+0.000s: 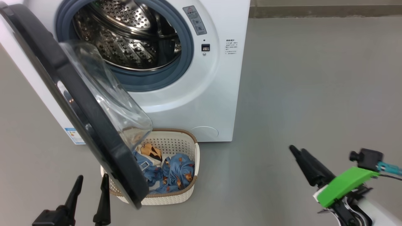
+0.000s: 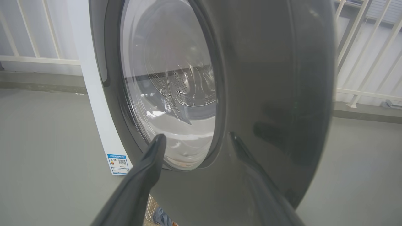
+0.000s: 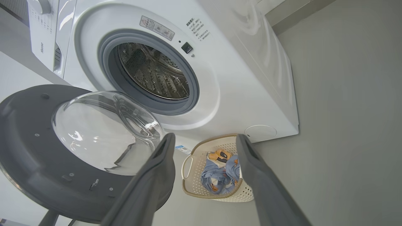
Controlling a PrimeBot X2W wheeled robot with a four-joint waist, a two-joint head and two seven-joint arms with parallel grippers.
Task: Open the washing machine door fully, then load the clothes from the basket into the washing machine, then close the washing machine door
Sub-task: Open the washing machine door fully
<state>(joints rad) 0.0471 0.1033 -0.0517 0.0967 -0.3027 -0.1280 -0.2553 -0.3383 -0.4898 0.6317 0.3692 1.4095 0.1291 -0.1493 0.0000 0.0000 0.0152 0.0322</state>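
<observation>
Black-rimmed round glass door (image 1: 78, 103) of the white front-loading washing machine (image 1: 204, 103), half-swung above the cream perforated basket (image 1: 176, 130) of blue printed clothes (image 1: 176, 171) at the machine's foot. My left gripper (image 1: 92, 177), fingers spread, stands beside it; I should sweep its free edge wider along the hinge arc.

Head looks down — both wrists share door (image 2: 276, 94).

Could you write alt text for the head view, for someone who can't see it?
A washing machine stands with its door swung open, partly hiding a basket of clothes. The left gripper and right gripper hover open.
</observation>
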